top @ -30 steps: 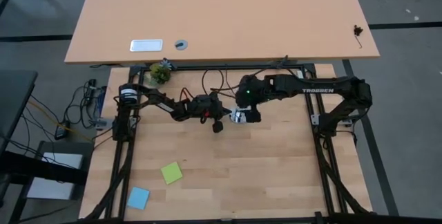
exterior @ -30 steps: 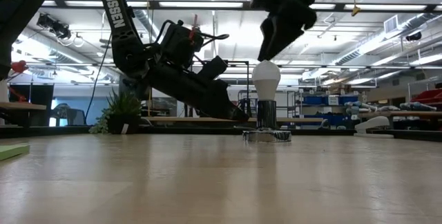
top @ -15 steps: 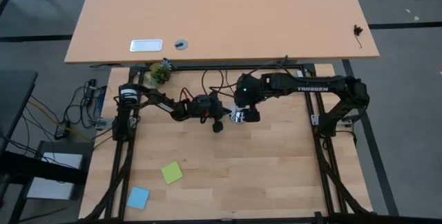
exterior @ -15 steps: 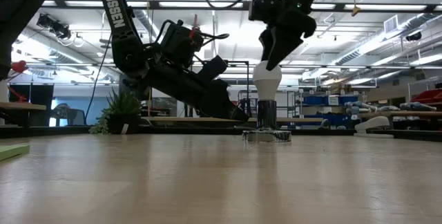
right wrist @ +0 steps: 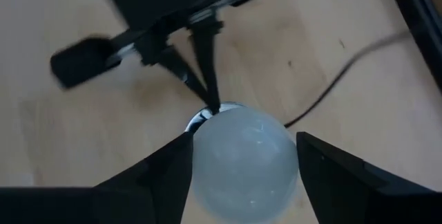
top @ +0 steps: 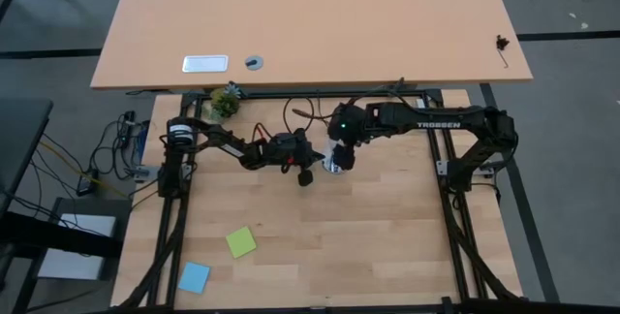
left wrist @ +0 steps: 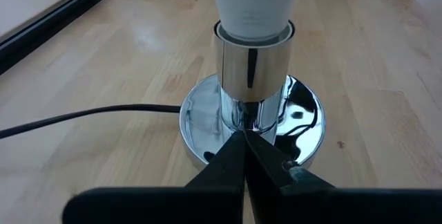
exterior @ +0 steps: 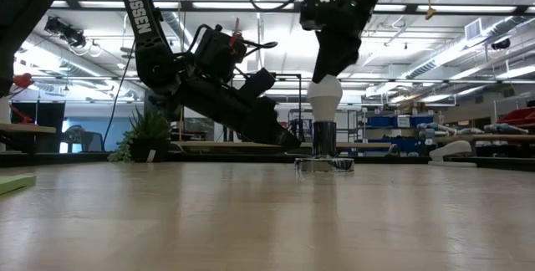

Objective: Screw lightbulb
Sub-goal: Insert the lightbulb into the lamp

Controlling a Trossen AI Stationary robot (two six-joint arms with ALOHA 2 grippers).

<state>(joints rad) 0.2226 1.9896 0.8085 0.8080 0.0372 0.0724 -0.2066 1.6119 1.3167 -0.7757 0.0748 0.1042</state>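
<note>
Low view: the lightbulb (exterior: 324,97) stands upright in a chrome socket (exterior: 323,137) on a round silver base (exterior: 323,165), long axis vertical, glass end up, screw end down inside the socket and hidden. The right gripper (exterior: 334,69) comes down from above onto the crown of the glass.

Right wrist view, looking down: the bulb's dome (right wrist: 243,156) fills the gap between the two dark fingers (right wrist: 155,175), one on each side of the glass. The fingers are spread about the dome's width; they sit at the glass edge, but whether they actually press it cannot be told. This view also shows the left arm's fingers as a thin dark wedge meeting the base rim.

Left wrist view gives the socket close up: chrome sleeve (left wrist: 251,68), mirror-like disc (left wrist: 304,117) on the wooden worktop (left wrist: 103,65), black cord (left wrist: 83,117) running off from the disc. The left gripper (left wrist: 246,156) has its fingers pressed together, tips at the foot of the sleeve on the disc. The bulb is cut off here above its neck (left wrist: 254,3).

High view: both arms meet near the middle of the worktop (top: 387,236), towards its far edge; left gripper (top: 306,171) just beside right gripper (top: 337,162). The top of the bulb is covered by the right arm, but socket and base still show as a silver shape beside the left gripper. A green note (top: 241,242) and a blue note (top: 194,276) lie well apart from the arms, near the front left.
</note>
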